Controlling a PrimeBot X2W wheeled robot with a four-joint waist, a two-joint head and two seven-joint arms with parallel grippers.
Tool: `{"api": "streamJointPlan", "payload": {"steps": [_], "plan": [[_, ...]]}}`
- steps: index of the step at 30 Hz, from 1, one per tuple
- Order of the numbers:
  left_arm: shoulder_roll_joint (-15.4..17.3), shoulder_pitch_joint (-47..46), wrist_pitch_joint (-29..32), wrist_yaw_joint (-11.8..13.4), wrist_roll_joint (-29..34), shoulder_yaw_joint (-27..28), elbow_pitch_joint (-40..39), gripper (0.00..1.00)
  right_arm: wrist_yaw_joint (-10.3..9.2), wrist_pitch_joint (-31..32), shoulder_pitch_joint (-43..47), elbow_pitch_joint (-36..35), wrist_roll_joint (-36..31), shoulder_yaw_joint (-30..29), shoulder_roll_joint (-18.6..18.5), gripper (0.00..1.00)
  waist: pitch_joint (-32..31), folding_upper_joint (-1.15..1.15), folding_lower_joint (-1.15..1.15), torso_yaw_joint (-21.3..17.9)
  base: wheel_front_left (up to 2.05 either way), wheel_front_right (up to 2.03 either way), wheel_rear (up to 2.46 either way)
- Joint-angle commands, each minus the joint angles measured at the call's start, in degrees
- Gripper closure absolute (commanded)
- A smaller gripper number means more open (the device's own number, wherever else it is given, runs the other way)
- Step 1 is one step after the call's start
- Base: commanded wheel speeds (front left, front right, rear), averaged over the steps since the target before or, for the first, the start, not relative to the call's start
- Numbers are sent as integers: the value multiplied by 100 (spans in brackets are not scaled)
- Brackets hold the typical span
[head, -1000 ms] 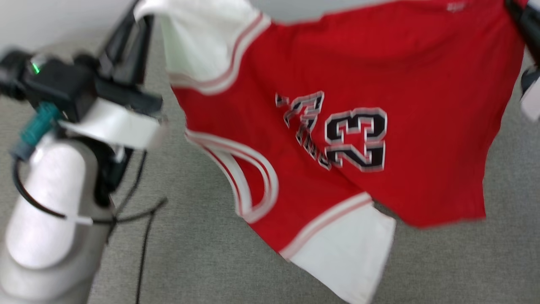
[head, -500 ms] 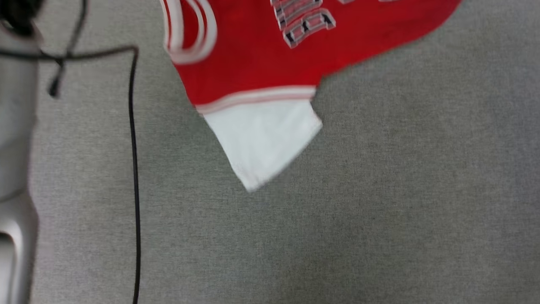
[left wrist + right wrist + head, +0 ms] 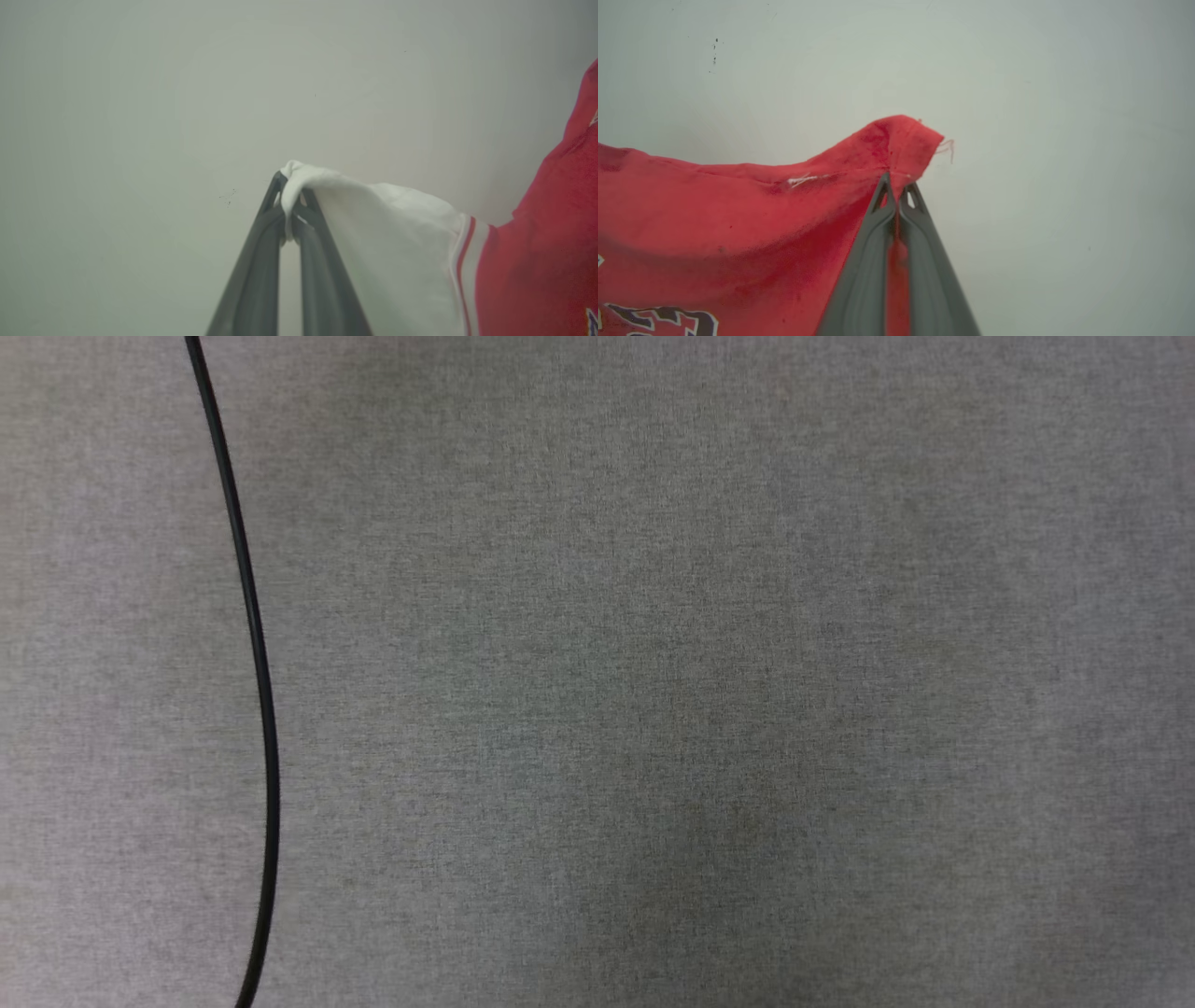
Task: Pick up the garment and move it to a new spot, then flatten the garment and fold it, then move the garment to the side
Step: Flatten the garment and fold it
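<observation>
Garment (image 3: pixel 714 224) hangs in front of a pale wall (image 3: pixel 140 93), stretched between both end effectors, probably so it opens out before being laid flat on the grey table top. Its white sleeve (image 3: pixel 387 242) is pinched in the clenched left end effector (image 3: pixel 292 196); a red corner (image 3: pixel 901 140) is clamped in the right end effector (image 3: pixel 896 186), also shut on cloth. Both point toward the wall, held apart to keep the cloth taut. A black cable (image 3: pixel 269 728) hangs over the table top.
</observation>
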Motion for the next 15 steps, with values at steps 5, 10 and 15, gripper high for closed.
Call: {"api": "streamJointPlan", "payload": {"steps": [5, 10, 15], "plan": [[37, -578, -249, -2, -81, -245, 669, 100, -9, -230, -549, 577, 72, 242, 98, 100, 261, 0, -1, -13, 0, 0, 0], [-27, -603, -490, -3, -255, -435, 1126, 100, -9, -410, -625, 945, 166, 584, 165, 100, 514, 0, -1, 7, 0, 0, 0], [-66, -320, -667, -3, -414, -511, 1399, 100, -9, -593, -377, 1227, 319, 917, 193, 100, 602, 0, -1, 15, 0, 0, 0]]}}
